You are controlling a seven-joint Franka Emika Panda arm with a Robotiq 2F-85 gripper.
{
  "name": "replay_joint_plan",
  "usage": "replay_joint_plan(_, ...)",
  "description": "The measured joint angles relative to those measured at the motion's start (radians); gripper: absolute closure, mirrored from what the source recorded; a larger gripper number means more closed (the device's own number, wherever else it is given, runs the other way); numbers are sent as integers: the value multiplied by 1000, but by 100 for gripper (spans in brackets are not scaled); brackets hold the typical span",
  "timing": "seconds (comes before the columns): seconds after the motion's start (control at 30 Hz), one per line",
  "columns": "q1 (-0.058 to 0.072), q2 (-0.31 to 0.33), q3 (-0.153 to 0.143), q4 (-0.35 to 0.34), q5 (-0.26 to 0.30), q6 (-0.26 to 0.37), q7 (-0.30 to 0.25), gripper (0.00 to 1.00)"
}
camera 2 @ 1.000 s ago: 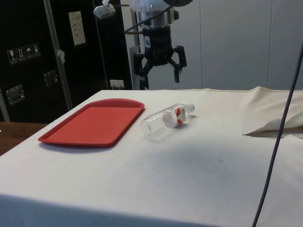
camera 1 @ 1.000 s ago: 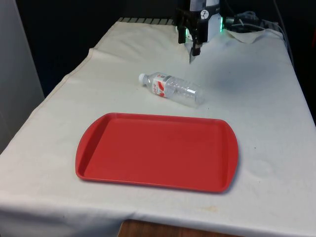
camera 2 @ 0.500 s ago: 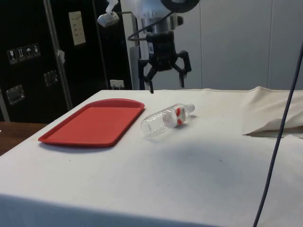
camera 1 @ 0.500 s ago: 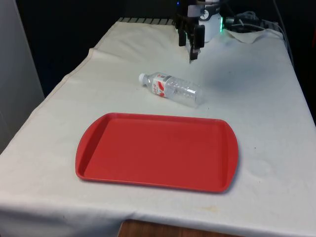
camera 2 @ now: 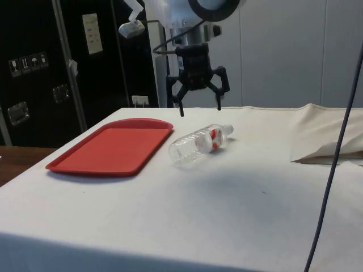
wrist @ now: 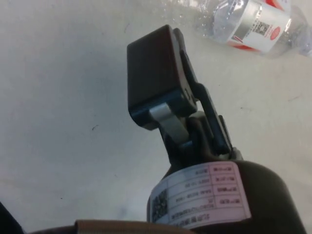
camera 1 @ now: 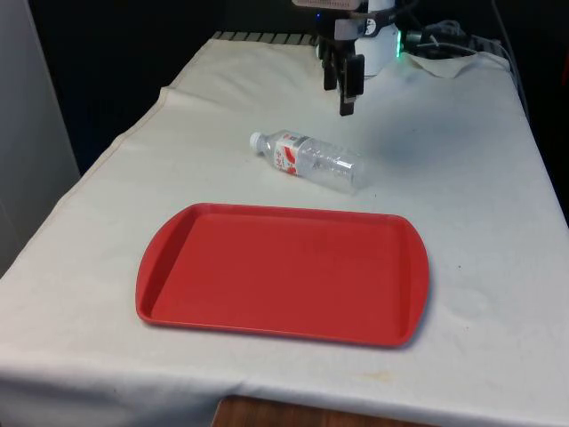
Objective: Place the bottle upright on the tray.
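Note:
A clear plastic bottle (camera 1: 311, 160) with a white cap and a red-and-white label lies on its side on the white cloth, just beyond the red tray (camera 1: 284, 271). In the side view the bottle (camera 2: 199, 143) rests beside the tray (camera 2: 113, 147), cap pointing away from it. My black gripper (camera 2: 200, 109) hangs open above the cloth, over and slightly behind the bottle, touching nothing. From the front the gripper (camera 1: 343, 100) is seen edge-on, beyond the bottle. The wrist view has one finger (wrist: 156, 73) over bare cloth, with the bottle's label (wrist: 256, 22) a short way beyond it.
The tray holds nothing. Rumpled cloth and cables (camera 1: 444, 44) lie at the table's far end on the front view's right. A dark cable (camera 2: 334, 147) hangs across the side view's right. Dark cabinets (camera 2: 34, 85) stand behind the tray.
The gripper has come down a little and shifted towards the bottle, turning about its axis. Its fingers stay open. Bottle and tray have not moved.

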Motion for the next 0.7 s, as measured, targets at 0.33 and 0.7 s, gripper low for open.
replay_joint_plan(0.33, 0, 5, 1, -13, 77, 39, -12, 0)
replay_joint_plan(0.7, 0, 16, 2, -22, 181, 70, -42, 0)
